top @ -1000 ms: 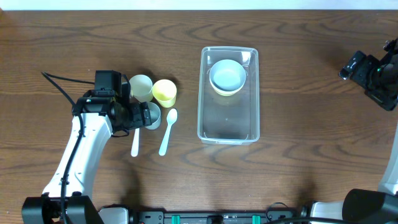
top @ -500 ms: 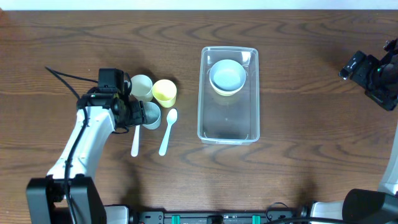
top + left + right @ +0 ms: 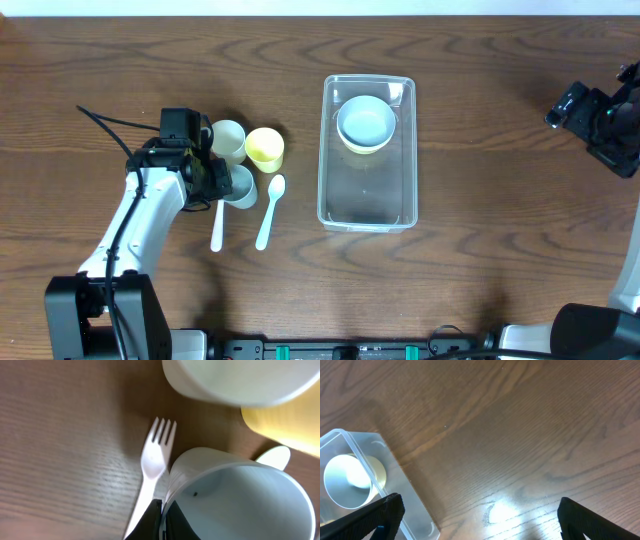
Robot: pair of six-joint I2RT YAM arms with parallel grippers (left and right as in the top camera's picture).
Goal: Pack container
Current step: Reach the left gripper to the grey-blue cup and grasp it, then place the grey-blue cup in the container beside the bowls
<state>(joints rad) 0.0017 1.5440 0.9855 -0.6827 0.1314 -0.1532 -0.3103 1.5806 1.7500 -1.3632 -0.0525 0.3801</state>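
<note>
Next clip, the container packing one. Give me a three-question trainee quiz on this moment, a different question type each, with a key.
1. True or false: the container is empty.
2. The left gripper has its fingers on the wall of:
A. the yellow cup
B. the white cup
C. the green cup
3. Fill in: between the fork and the container lies a ____.

Key
1. False: a bowl sits in its far end.
2. B
3. spoon
</note>
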